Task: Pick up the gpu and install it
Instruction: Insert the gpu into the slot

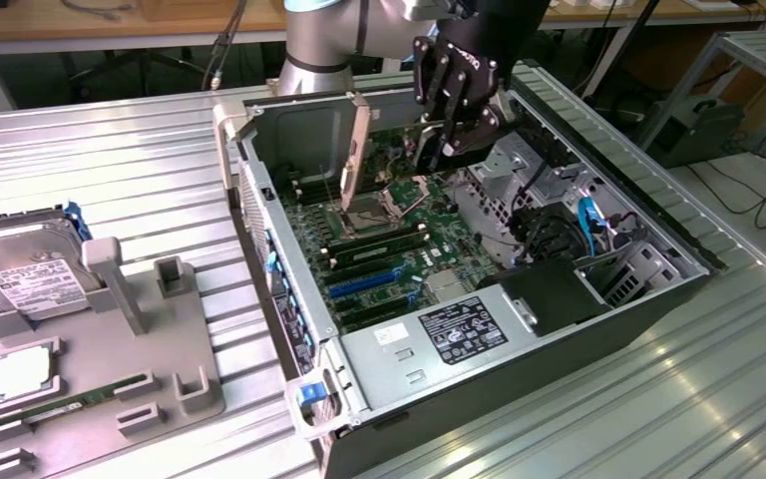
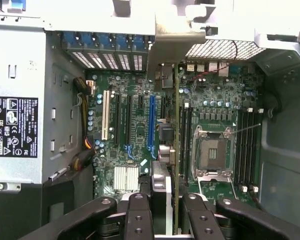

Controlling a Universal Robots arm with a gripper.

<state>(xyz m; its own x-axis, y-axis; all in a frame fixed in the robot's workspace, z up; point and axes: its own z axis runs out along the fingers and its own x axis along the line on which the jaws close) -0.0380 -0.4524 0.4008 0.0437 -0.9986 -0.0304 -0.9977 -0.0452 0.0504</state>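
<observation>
Your claw (image 1: 443, 150) clamped on gpu (image 2: 161, 192), upper centre of exterior frame; card edge-on over motherboard (image 2: 130, 150), just beside CPU socket (image 2: 210, 152), inside open case (image 1: 596, 389) on worktop (image 1: 117, 160).

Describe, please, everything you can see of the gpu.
The gpu is seen edge-on, a thin dark card standing upright over the green motherboard inside the open case. Its silver bracket is at the end away from the gripper, whose jaws are shut on the other end. It does not sit in a slot.
</observation>
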